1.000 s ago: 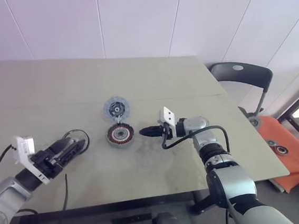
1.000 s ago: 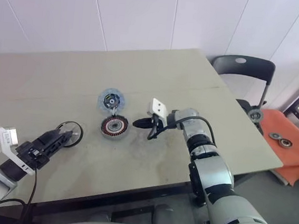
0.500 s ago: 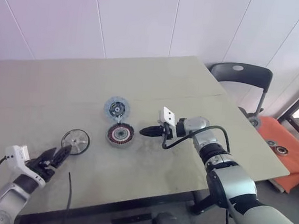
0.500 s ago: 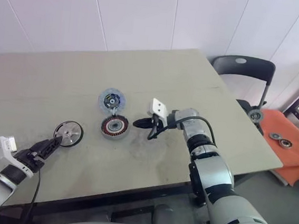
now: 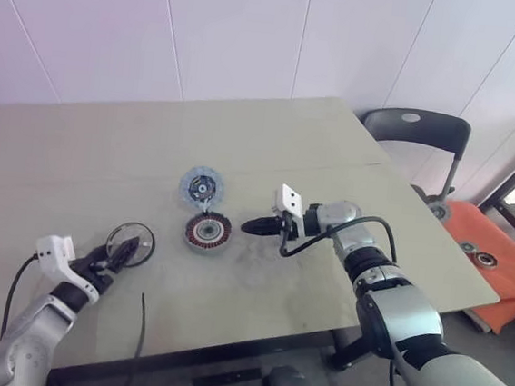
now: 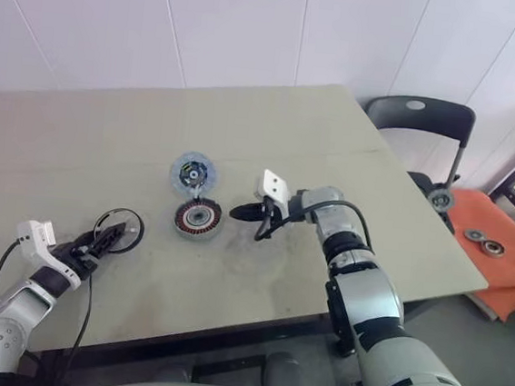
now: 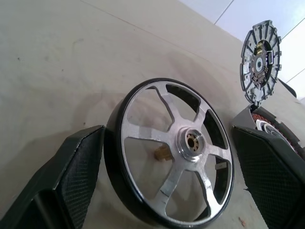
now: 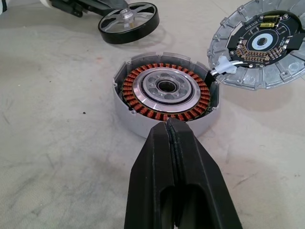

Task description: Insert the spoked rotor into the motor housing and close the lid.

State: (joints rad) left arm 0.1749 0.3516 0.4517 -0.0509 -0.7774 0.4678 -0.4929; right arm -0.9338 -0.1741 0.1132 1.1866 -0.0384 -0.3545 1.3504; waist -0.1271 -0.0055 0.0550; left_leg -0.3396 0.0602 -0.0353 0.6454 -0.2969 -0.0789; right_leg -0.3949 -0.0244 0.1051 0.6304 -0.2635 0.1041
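The rotor [image 5: 131,242] lies flat on the desk [image 5: 79,148] near its front-left corner, and the left gripper [image 7: 167,176] sits at it with its two fingers wide apart, one on either side of the dark rim but neither yet pressing it. To do this pick-up well, I judge the fingers should come in level with the rim's middle and close squarely across it, so the wheel does not skid along the desk or tip up on one edge. A grip on the rim, not the thin spokes, should also leave the hub free for seating later.

The right gripper [image 5: 252,225] is closed on nothing and hangs just beside the housing [image 5: 206,231] on its right side, tips aimed at its wall. It may serve to steady the housing when the rotor arrives.

The housing stands open near the middle of the desk: a ring of copper windings around a dark bore, with no rotor in it. The lid [image 5: 201,189] lies just behind it, inner face up, joined to it by a short wire.
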